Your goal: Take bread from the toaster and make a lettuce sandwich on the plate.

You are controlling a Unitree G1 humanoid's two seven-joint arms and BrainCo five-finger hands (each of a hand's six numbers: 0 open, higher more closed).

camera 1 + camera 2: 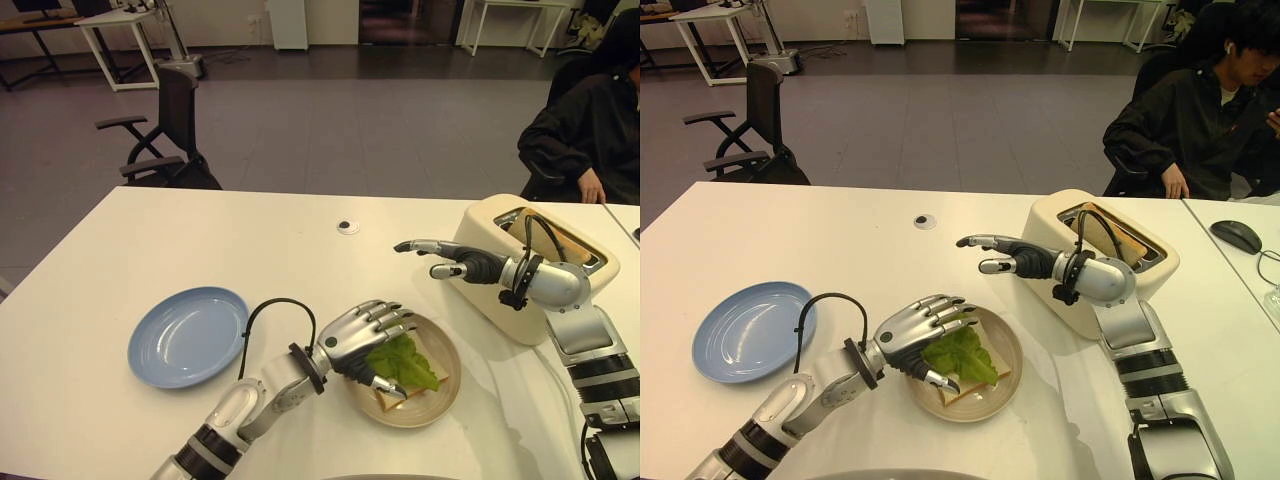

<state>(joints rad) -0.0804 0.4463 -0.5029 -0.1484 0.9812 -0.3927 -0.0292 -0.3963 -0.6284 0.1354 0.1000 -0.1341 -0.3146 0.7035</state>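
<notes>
Left hand [362,335] spread over lettuce [405,364] on bread [390,400], beige plate [441,400] lower centre. Right hand [462,262] spread, empty, beside toaster [490,315] at right.

Blue plate [188,335] at left; small round disc [347,227] farther back — mouse [1236,236] far right

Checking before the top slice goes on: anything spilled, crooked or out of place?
Nothing stands out. The green lettuce leaf lies on the bread slice in the round beige plate, nothing spilled; the cream toaster stands upright.
</notes>
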